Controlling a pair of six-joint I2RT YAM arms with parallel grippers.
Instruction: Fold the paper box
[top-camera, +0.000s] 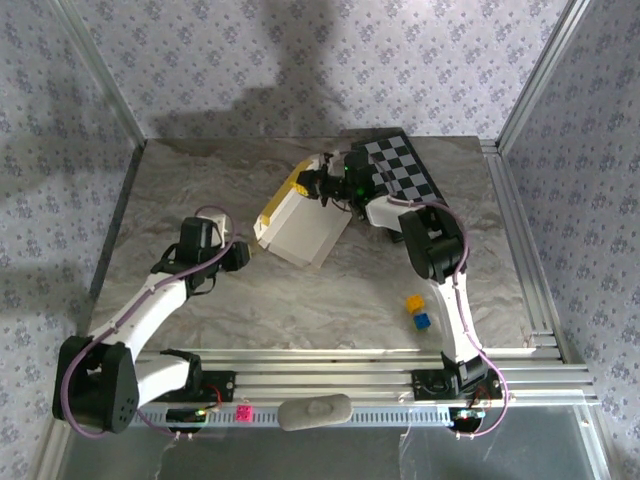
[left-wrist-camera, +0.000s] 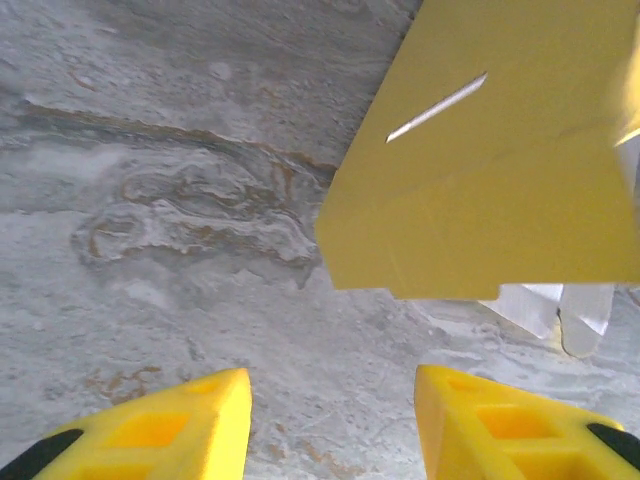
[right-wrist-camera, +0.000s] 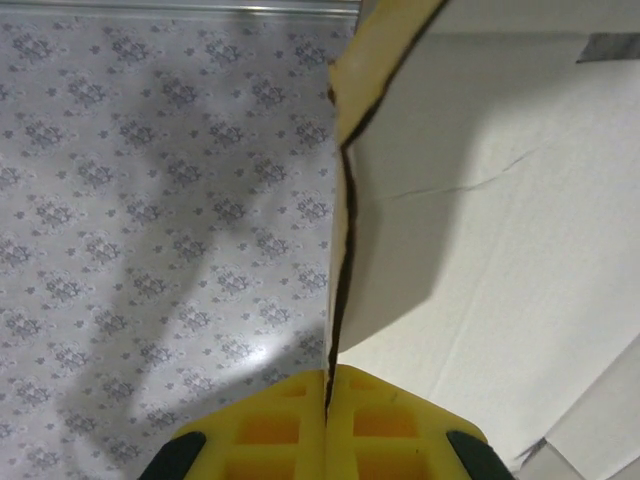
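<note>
Looked like the right gripper (right-wrist-camera: 327, 385) was clamped on one flap of the paper box (top-camera: 300, 215). The left gripper (left-wrist-camera: 333, 385) sat spread and empty nearby. A sideways tug could've ripped that flap.

Chequered board (top-camera: 398, 168) lies at the back; yellow cube (top-camera: 414, 302) touches blue cube (top-camera: 422, 321).

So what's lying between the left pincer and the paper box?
Nothing but bare marbled tabletop: the left wrist view shows a clear gap from the open left pincer to the paper box.
</note>
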